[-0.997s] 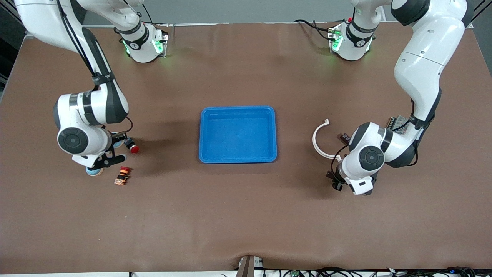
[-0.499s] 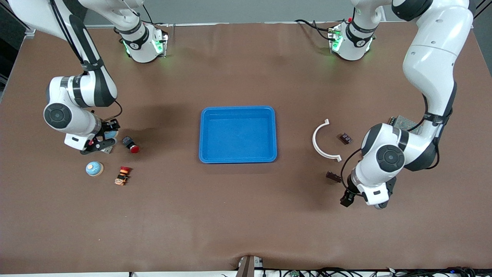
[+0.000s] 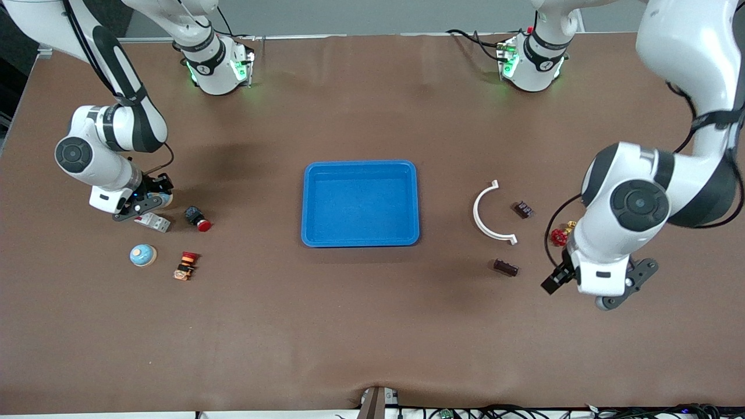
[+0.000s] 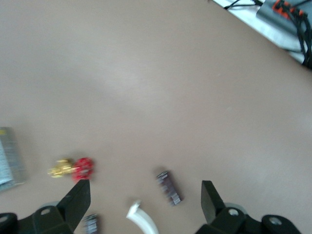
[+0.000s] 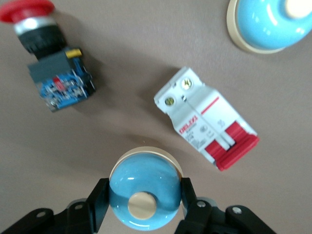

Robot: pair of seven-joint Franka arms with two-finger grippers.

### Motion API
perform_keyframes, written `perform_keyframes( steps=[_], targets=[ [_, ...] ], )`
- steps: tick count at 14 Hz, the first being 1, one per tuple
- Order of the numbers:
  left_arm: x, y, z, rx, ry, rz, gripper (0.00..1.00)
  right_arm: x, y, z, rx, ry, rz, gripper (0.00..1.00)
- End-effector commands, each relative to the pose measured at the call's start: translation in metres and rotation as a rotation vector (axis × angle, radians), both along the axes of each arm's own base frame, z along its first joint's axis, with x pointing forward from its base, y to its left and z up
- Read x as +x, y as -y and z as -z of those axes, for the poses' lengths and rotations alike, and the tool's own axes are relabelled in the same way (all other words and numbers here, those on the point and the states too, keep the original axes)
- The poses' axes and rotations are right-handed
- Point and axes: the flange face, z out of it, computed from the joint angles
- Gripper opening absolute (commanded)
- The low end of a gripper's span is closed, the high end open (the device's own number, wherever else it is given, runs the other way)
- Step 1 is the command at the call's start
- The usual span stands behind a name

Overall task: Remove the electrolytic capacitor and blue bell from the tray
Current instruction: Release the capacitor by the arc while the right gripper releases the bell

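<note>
A: Where is the right gripper [image 5: 144, 207]?

B: Toward the right arm's end of the table from the blue tray [image 3: 360, 238], up over the white circuit breaker [image 3: 152, 221]. Its fingers are clenched on a blue bell [image 5: 144, 196], seen plainly in the right wrist view.

A: Is there another bell?

B: Yes, a second blue bell [image 3: 142, 255] sits on the table, nearer the front camera than the breaker. Close beside it lies a small red and orange button switch [image 3: 185, 265]. A red push button [image 3: 198, 219] lies between the breaker and the tray.

A: And the left gripper [image 4: 141, 202]?

B: It hangs toward the left arm's end of the table from the tray, fingers spread wide and holding nothing.

A: The capacitor?

B: The dark capacitor [image 3: 506, 267] lies on the table between the tray and the left gripper. A white curved piece [image 3: 512, 238] lies next to it, farther from the front camera, with a small dark part [image 3: 522, 209] and a red valve [image 3: 560, 235] nearby.
</note>
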Motion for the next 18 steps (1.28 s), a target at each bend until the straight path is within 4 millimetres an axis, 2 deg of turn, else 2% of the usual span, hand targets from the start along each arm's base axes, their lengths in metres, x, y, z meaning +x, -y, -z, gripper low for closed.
perform_keyframes(
  steps=[1, 3, 5, 6, 11, 15, 18],
  targets=[
    [-0.027, -0.007, -0.056, 0.006, -0.041, 0.102, 1.00, -0.016, 0.003, 0.001, 0.004, 0.017, -0.019, 0.00],
    [-0.040, -0.018, -0.097, -0.045, -0.031, 0.161, 1.00, -0.023, 0.007, 0.006, 0.009, 0.039, -0.006, 0.00],
    [-0.047, -0.034, -0.124, -0.066, -0.014, 0.226, 1.00, -0.026, 0.007, 0.009, 0.013, 0.050, -0.004, 0.00],
    [-0.054, -0.034, -0.134, -0.060, -0.022, 0.267, 1.00, -0.027, 0.008, 0.010, 0.014, 0.055, -0.002, 0.00],
    [-0.078, -0.036, -0.176, -0.039, 0.001, 0.326, 1.00, -0.034, 0.017, 0.015, 0.021, 0.069, 0.029, 0.00],
    [-0.104, -0.074, -0.201, -0.050, -0.067, 0.455, 1.00, -0.036, 0.017, 0.016, 0.024, 0.081, 0.036, 0.00],
    [-0.124, -0.081, -0.215, -0.053, -0.099, 0.488, 1.00, -0.036, 0.015, 0.021, 0.029, 0.098, 0.041, 0.00]
  ],
)
